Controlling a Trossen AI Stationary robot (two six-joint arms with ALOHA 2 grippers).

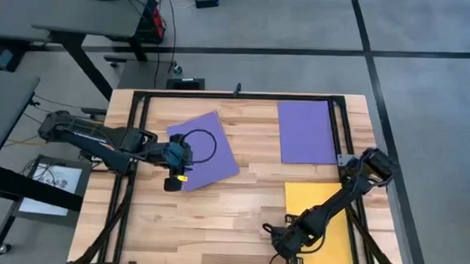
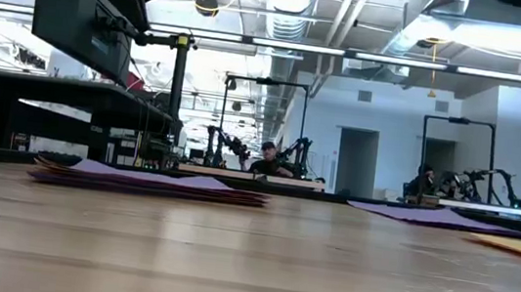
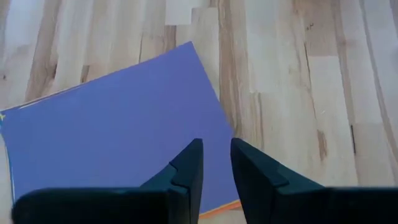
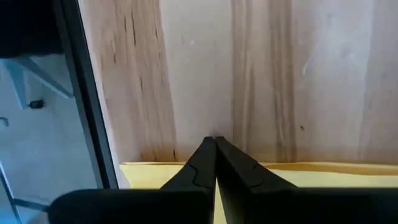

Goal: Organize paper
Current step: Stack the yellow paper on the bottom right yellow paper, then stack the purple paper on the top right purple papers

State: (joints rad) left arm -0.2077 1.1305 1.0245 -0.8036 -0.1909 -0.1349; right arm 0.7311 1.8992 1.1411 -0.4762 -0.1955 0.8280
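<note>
A tilted stack of paper with a purple sheet on top (image 1: 207, 151) lies flat at the table's left middle, an orange edge (image 3: 219, 209) showing under it. My left gripper (image 1: 175, 163) (image 3: 216, 152) hovers above the stack's near corner, open by a narrow gap. A single purple sheet (image 1: 305, 130) lies flat at the far right. A yellow sheet (image 1: 322, 217) lies at the near right. My right gripper (image 1: 287, 242) (image 4: 215, 142) is shut, its tips over bare wood just past the yellow sheet's edge (image 4: 311, 174).
A black frame (image 1: 236, 95) runs around the tabletop, and one bar (image 4: 87, 93) passes close to my right gripper. Bare wood (image 1: 232, 202) lies between the purple stack and the yellow sheet. Beyond the table stand desks and other robot stations with a person (image 2: 266, 158).
</note>
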